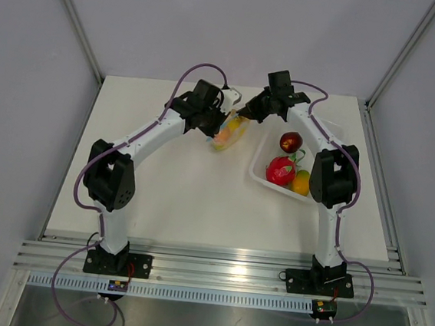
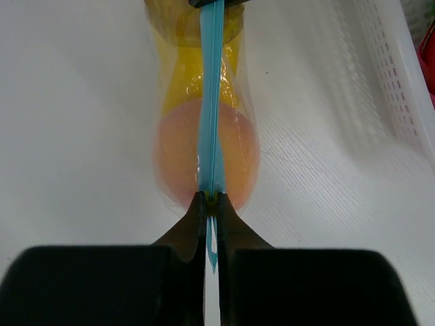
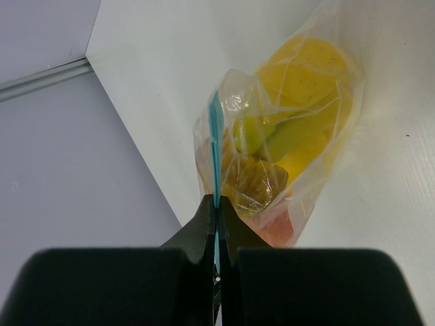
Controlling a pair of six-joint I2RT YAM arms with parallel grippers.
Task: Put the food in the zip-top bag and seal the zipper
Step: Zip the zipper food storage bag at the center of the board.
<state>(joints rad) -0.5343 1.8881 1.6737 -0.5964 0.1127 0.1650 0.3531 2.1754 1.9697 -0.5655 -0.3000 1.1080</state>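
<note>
The clear zip-top bag [image 1: 230, 133] hangs between both grippers above the table's far middle. Inside it show the yellow banana bunch [image 3: 299, 115], the orange-pink peach [image 2: 178, 156] and more yellow fruit [image 2: 194, 75]. The light-blue zipper [image 2: 211, 109] runs straight along the bag's top edge; it also shows in the right wrist view [image 3: 215, 146]. My left gripper [image 2: 211, 202] is shut on one end of the zipper. My right gripper [image 3: 217, 204] is shut on the other end. In the top view the left gripper [image 1: 220, 121] and right gripper [image 1: 245, 112] sit close together.
A white perforated tray [image 1: 259, 175] stands right of the bag, holding a dark red fruit [image 1: 290, 142], a red fruit [image 1: 280, 170] and an orange one [image 1: 301, 183]. Its wall shows in the left wrist view [image 2: 397, 75]. Grey walls enclose the table.
</note>
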